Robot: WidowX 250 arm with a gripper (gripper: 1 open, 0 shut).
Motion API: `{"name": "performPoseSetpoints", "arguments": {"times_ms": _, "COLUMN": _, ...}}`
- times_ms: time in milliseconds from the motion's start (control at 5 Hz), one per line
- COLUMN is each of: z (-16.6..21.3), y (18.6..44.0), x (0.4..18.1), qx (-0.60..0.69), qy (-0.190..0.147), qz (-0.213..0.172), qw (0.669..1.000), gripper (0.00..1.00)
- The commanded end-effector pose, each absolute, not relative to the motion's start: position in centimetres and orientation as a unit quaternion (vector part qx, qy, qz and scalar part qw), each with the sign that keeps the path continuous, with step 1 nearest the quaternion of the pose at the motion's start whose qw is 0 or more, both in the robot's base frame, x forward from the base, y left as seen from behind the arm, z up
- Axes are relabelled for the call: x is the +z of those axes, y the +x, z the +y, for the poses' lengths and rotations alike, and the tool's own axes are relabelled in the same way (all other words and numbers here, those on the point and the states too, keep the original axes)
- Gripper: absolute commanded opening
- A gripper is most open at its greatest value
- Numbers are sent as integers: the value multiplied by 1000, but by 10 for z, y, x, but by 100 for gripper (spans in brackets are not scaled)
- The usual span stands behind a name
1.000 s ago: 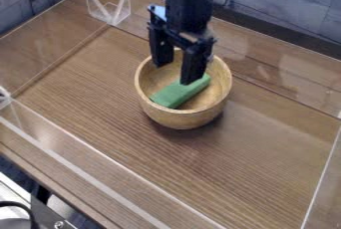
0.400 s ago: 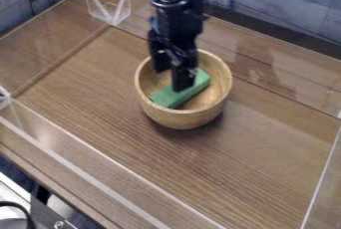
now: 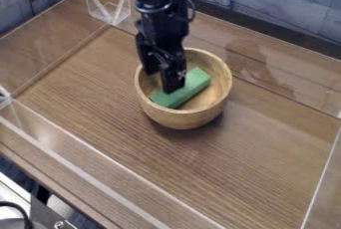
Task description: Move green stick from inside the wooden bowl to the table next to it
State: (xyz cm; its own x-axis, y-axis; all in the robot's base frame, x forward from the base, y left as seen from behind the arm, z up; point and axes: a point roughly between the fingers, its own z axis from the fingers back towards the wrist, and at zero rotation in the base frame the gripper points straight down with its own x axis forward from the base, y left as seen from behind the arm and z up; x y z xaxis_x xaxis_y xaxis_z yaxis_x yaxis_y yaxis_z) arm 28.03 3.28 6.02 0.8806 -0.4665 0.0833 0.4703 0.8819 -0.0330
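The wooden bowl (image 3: 197, 119) sits near the middle of the table (image 3: 80, 84). Inside it the green stick (image 3: 188, 88) lies slanted on the pale floor, its left part hidden behind the gripper. My black gripper (image 3: 163, 72) hangs from above and reaches down into the bowl at its left side, over the stick's left end. Its fingers stand open, one finger (image 3: 173, 76) in front of the stick. I cannot tell whether the fingers touch the stick.
Clear plastic walls (image 3: 54, 138) edge the tabletop on all sides. A clear plastic piece (image 3: 107, 9) stands at the back left. Bare wood lies to the left, front and right of the bowl (image 3: 266, 143).
The gripper has shifted left and dropped lower into the bowl, turning a little about its axis. The stick and the bowl have stayed in place.
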Motion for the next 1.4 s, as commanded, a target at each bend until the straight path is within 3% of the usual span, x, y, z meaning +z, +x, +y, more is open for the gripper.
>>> {"name": "performPoseSetpoints", "arguments": {"times_ms": 0, "z": 23, "y": 280, "x": 65, "qx": -286, "qy": -24, "qz": -56, "qw": 956, "gripper": 100}}
{"name": "performPoseSetpoints", "arguments": {"times_ms": 400, "z": 16, "y": 291, "x": 94, "qx": -204, "qy": -20, "qz": -76, "qw": 976, "gripper": 100}}
{"name": "performPoseSetpoints", "arguments": {"times_ms": 800, "z": 28, "y": 299, "x": 85, "qx": -217, "qy": -24, "qz": -74, "qw": 973, "gripper": 100}}
{"name": "performPoseSetpoints", "arguments": {"times_ms": 1200, "z": 26, "y": 299, "x": 50, "qx": -196, "qy": -22, "qz": -70, "qw": 978, "gripper": 100}}
